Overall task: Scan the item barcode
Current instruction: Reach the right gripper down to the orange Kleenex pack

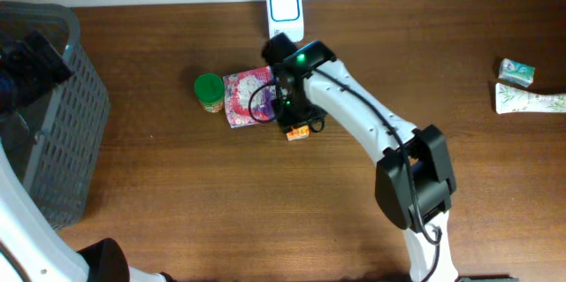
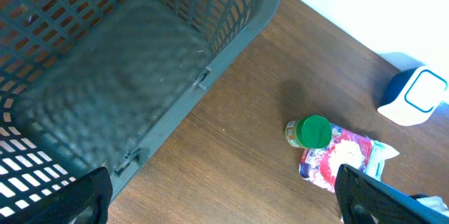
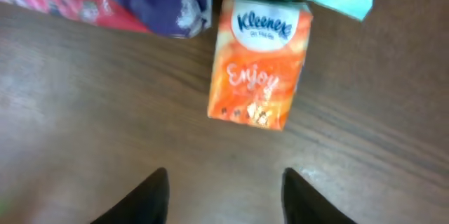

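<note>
**A:** Right tool (image 3: pixel 224 199) first. Its two dark fingers (image 3: pixel 151 196) show at the bottom edge of the wrist view. They stand apart with only bare brown wooden bench (image 3: pixel 105 126) between them, so it's open and gripping nothing.

**B:** Item?

**A:** Small orange Kleenex tissue pack (image 3: pixel 258 62), flat on the bench just ahead of those fingers, not touching them. In the overhead view it sits on the robot's side of the white scanner with the blue-rimmed window (image 1: pixel 286 10), roughly in line with it and partly under the right arm's wrist.

**B:** What else is around the scanner?

**A:** Pink floral foil packet (image 1: pixel 248 96), on the robot's side of the scanner and slightly left, just beside the tissue pack. Green-lidded round jar (image 1: pixel 209 92), further left of the scanner, right against the packet. Grey plastic lattice basket (image 1: pixel 62 141), far left of the scanner. Small teal-and-white pack (image 1: pixel 516 72) and long white printed pack (image 1: pixel 529 101), far right of the scanner and near each other.

**B:** Left tool?

**A:** Left tool (image 2: pixel 221 182) is wide open and empty, hanging by the basket rim, far left of the scanner.
</note>
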Robot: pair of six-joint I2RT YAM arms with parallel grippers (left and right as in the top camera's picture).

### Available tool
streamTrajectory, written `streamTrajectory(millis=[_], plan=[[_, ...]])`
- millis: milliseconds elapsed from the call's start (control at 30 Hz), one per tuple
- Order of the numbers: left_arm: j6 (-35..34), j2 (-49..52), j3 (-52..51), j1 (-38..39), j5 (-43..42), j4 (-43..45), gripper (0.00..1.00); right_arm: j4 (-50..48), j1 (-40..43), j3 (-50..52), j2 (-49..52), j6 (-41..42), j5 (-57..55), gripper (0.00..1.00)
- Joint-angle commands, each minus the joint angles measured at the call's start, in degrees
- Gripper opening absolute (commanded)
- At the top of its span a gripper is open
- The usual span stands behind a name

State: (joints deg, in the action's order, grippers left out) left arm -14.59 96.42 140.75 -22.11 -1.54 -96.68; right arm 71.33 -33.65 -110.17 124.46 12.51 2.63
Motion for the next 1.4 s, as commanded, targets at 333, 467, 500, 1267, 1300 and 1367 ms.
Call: streamTrajectory(millis=[333,467,500,1267,1300,1367], plan=[[-0.5,-0.4,0.0,-0.2,-0.2,0.0,0.99,-18.0,-6.5,13.3,-0.2,5.1,-18.4,0.43],[-0.5,-0.4,0.0,-0.2,-0.2,0.0,0.99,-19.3,-6.5,13.7,-0.2,4.9,-18.3,0.42],[-0.5,-0.4,0.0,-0.2,-0.2,0.0,0.99,-19.6,-6.5,14.4,-0.2,4.9,-18.3,0.42],[-0.5,-0.4,0.0,-0.2,-0.2,0.0,0.99,-23.3,-6.1,17.7,1.2,5.0,-17.5,0.04],[-0.5,-0.4,0.0,-0.2,-0.2,0.0,0.99,-19.8,-4.8,14.8,-0.2,6.2,-16.3,0.04],[-0.5,-0.4,0.0,-0.2,-0.2,0.0,0.99,-13.1,1.1,8.1,-1.8,3.1,-0.5,0.04]])
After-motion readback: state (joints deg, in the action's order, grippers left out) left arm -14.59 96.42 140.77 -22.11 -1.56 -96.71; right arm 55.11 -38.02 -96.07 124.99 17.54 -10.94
